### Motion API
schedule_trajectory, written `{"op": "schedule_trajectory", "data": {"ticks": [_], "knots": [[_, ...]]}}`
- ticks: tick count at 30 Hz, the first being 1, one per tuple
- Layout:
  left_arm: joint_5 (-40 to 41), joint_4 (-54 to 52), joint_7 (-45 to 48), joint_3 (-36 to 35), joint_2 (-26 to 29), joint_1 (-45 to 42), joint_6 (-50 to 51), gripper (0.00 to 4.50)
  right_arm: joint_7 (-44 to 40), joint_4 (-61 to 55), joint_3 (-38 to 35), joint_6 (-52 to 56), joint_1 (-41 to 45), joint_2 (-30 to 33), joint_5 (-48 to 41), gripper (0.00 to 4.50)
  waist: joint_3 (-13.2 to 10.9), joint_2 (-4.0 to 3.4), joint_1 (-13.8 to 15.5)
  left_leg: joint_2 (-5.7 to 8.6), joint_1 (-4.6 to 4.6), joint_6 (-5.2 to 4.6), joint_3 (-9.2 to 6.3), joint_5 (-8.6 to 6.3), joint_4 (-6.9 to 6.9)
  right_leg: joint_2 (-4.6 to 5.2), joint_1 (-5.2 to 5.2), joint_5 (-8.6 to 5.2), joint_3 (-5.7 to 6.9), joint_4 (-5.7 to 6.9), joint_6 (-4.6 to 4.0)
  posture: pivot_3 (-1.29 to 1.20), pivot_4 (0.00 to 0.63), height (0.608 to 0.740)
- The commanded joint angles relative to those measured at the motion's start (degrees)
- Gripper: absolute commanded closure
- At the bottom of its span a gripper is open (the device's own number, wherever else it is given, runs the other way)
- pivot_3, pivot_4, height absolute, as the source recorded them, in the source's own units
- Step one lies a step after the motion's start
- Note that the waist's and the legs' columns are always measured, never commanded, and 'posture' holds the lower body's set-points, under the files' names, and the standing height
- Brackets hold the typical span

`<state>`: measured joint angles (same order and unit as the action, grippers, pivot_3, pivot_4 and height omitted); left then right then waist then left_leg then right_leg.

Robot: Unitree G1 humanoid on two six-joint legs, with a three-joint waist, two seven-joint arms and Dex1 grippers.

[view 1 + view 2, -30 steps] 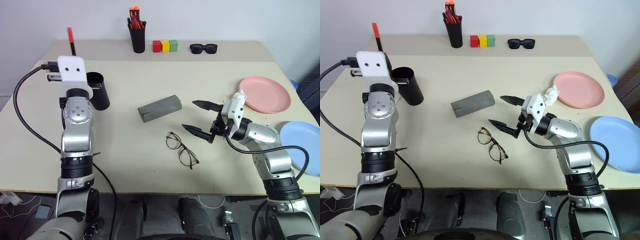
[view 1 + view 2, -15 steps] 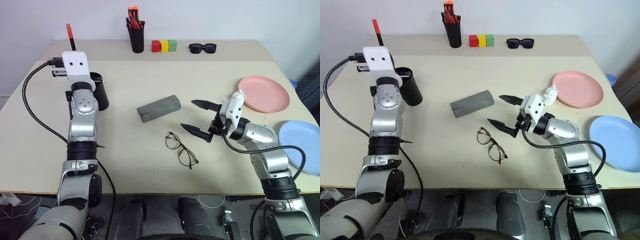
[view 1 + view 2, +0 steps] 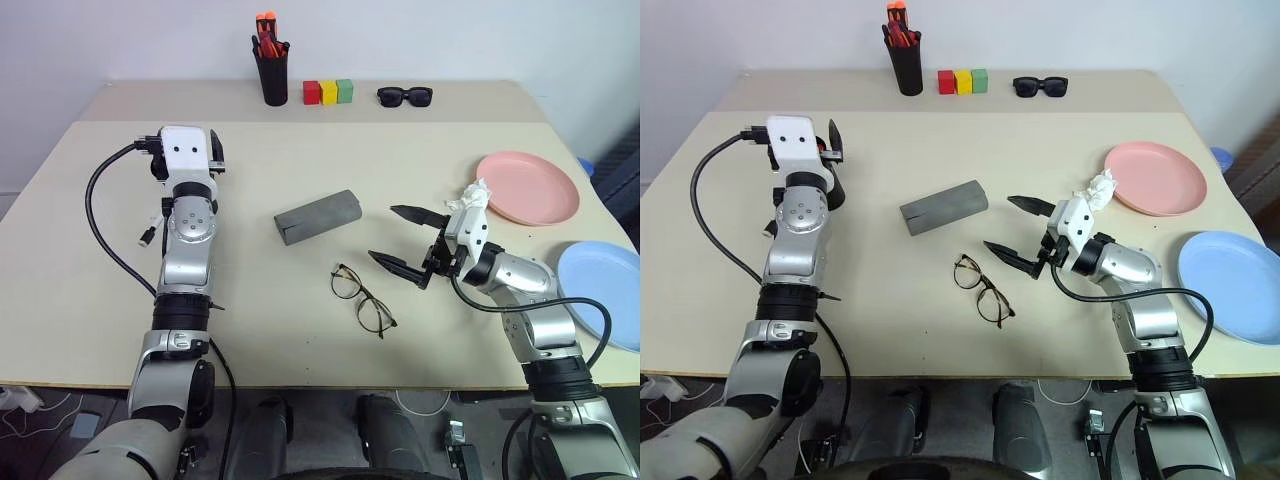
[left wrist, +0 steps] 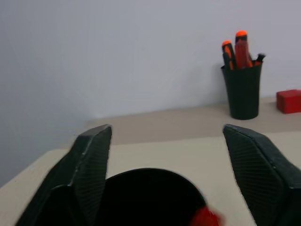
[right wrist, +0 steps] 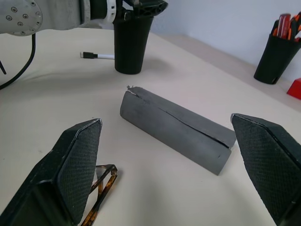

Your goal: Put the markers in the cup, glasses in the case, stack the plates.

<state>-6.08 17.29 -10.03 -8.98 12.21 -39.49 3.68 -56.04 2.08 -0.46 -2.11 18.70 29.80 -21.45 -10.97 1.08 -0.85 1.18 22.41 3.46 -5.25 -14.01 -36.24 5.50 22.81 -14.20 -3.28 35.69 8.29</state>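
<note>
- A beige table (image 3: 300, 160) carries everything.
- Back edge: a black pen holder (image 3: 274, 78), three coloured blocks (image 3: 330, 92), black sunglasses (image 3: 405, 96).
- Middle: a grey case (image 3: 318, 216), wire-framed glasses (image 3: 363, 300).
- Right side: pink plate (image 3: 530, 187), blue plate (image 3: 603, 290) (apart).
- Left: black cup (image 5: 130, 41), white marker (image 3: 148, 235).

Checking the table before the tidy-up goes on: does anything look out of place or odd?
A crumpled white tissue lies against the near rim of the pink plate; it belongs to no set here. The white marker lies flat on the table beside the cup, not in it.
</note>
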Motion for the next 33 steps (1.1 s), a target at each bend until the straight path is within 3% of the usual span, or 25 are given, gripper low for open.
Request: {"op": "schedule_trajectory", "data": {"ticks": [1,4,8,12,17,20,26,33], "knots": [[3.7,-8.5,1.5,-2.0,-0.1,0.3,4.1,0.74,0.0,-1.0,-1.0,-0.2,0.7,-0.7,-1.2,0.00,0.0,0.00,0.0,0.00,0.00,0.00,0.00,0.00,0.00,0.00,0.00,0.00,0.00,0.00,0.00,0.00,0.150,0.740],[8.9,-14.9,1.5,-6.7,0.5,0.0,13.8,0.74,-0.5,-3.1,-0.4,3.0,0.6,-0.7,-3.0,0.00,0.0,0.00,-0.2,-0.01,0.00,0.00,0.00,0.00,0.00,0.00,0.01,0.00,0.00,0.02,0.00,0.00,0.150,0.740],[20.1,-18.6,7.9,-17.0,10.0,-0.5,36.2,0.74,-2.3,-6.9,1.2,6.0,-0.1,-0.3,-4.3,0.00,0.0,0.00,-1.2,-0.02,-0.03,0.00,-0.01,0.00,0.01,-0.01,0.15,-0.02,-0.01,0.30,0.00,0.00,0.150,0.740],[23.8,-16.6,16.4,-20.9,21.1,4.1,43.6,0.74,-4.6,-8.6,1.7,6.1,0.7,-0.7,-5.6,0.00,0.0,-0.01,-1.8,-0.03,-0.02,0.01,-0.07,0.01,0.04,-0.06,0.22,-0.05,-0.01,0.43,0.00,0.00,0.150,0.740],[24.6,-14.0,19.3,-22.5,28.1,9.3,51.7,0.74,-8.2,-9.2,2.5,5.0,2.3,-0.8,-6.3,0.00,0.0,0.00,-1.4,-0.03,-0.01,0.03,-0.10,0.02,0.01,-0.05,0.17,-0.05,0.01,0.42,-0.01,0.00,0.150,0.740],[23.7,-12.9,19.9,-18.3,28.5,10.3,54.4,0.74,-9.5,-7.1,3.5,4.8,4.6,-1.5,-5.6,0.00,0.0,0.02,-1.2,-0.02,-0.02,0.07,-0.12,0.04,-0.01,-0.05,0.16,-0.04,0.02,0.43,-0.02,0.00,0.150,0.740],[22.5,-10.7,18.6,-12.1,24.0,7.7,57.5,0.74,-9.7,-4.6,3.8,3.6,6.7,-2.8,-4.4,0.00,0.0,0.03,-1.1,-0.02,-0.02,0.14,-0.15,0.08,0.02,-0.05,0.16,-0.04,0.04,0.41,-0.03,0.00,0.150,0.740],[19.4,0.2,19.6,-5.9,24.3,0.3,56.4,0.74,-8.1,-5.1,2.8,2.7,5.4,-2.4,-3.5,0.00,0.0,0.03,-1.5,-0.02,0.02,0.17,-0.15,0.10,0.06,-0.05,0.28,-0.03,0.04,0.46,-0.03,0.00,0.150,0.740]]}}
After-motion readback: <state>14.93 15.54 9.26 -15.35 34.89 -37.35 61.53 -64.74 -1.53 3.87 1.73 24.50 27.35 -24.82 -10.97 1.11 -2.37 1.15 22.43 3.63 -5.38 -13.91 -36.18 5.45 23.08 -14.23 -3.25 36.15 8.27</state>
